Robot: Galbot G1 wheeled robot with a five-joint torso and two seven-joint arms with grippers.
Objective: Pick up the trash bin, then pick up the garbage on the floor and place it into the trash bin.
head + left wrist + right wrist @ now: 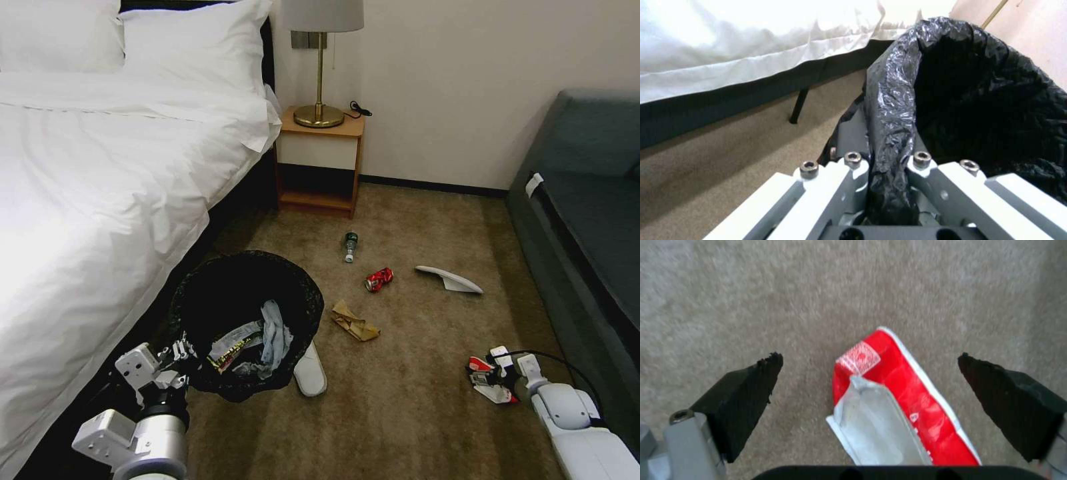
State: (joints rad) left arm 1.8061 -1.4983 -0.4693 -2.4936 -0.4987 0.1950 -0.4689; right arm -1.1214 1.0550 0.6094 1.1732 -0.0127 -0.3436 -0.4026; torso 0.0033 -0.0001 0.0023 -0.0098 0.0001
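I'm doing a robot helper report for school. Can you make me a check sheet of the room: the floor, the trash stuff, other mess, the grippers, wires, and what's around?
Surface: brown carpet, no spills seen.
Job's things: trash bin with black bag, held up beside the bed, wrappers and cloth inside. On the floor: green bottle, red can, brown paper bag, two white slippers, red wrapper.
Clutter: nothing seen beyond the litter.
Grippers: left gripper shut on the bin's rim; right gripper open, fingers either side of the red wrapper.
Cables: black cable on right arm; black cord on nightstand.
Surroundings: bed, nightstand, lamp, sofa.
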